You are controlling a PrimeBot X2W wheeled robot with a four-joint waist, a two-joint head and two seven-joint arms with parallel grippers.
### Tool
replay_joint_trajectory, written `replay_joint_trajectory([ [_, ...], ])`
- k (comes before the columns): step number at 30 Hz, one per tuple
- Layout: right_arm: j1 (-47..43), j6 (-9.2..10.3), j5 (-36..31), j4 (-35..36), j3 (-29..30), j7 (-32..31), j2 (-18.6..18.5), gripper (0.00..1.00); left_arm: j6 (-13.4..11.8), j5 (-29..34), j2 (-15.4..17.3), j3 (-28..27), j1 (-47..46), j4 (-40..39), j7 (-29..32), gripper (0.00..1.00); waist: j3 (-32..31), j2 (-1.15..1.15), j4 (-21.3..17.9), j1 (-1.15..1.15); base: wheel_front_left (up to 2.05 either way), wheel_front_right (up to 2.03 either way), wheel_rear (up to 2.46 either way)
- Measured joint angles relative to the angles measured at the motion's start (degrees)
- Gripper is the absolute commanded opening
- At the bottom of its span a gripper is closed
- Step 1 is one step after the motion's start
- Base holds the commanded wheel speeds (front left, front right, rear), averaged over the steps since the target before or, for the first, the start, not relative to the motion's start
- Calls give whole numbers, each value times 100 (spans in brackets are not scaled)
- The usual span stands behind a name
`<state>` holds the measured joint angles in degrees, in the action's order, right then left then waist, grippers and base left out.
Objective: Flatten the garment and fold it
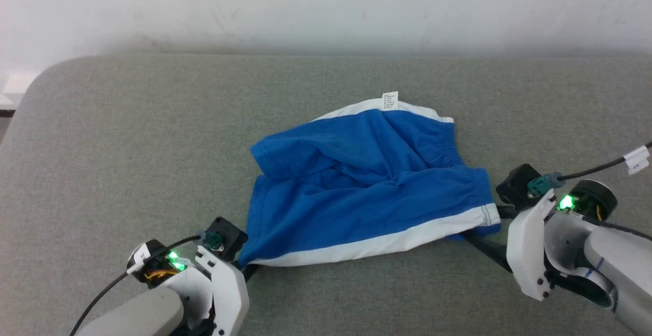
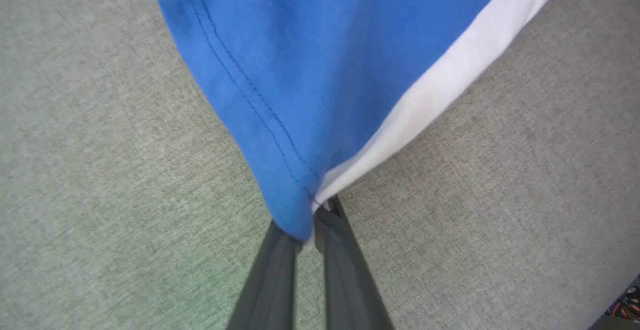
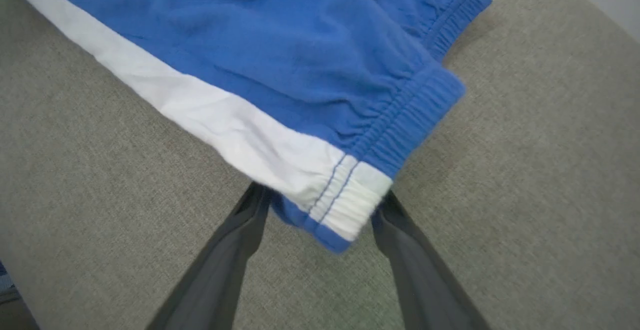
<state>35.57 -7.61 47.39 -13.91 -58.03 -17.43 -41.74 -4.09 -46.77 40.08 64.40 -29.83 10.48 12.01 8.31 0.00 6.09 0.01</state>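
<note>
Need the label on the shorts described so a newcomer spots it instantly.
On the grey padded surface, near its middle, lie crumpled blue shorts. Along their far edge, towards the wall, runs a white band, and the label sticks up from it. Unlike the long white stripe on the near edge, it is a tiny printed rectangle.

The tiny words on the label point(image 1: 390, 101) are too small to read. The shorts point(image 1: 367, 183) hide the tips of the right gripper point(image 3: 321, 196).
</note>
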Motion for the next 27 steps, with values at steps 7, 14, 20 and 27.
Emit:
replay_joint_trajectory([
  [7,175,0,101,-224,-453,1172,116,0,101,-98,-119,-59,3,236,-234,0,70,0,-13,0,0,0,0],
  [14,129,0,-134,89,-544,2280,-135,0,110,-310,-185,-323,72,361,-895,0,-133,0,-118,-1,0,0,0],
  [20,93,0,-457,597,178,2796,-236,0,96,-315,64,-801,-108,-25,-1410,0,-347,0,-254,-2,0,0,0],
  [27,561,0,-692,868,1147,2780,-82,0,43,-160,89,-1344,-1389,-520,-1362,0,-332,0,-391,-1,0,0,0],
])
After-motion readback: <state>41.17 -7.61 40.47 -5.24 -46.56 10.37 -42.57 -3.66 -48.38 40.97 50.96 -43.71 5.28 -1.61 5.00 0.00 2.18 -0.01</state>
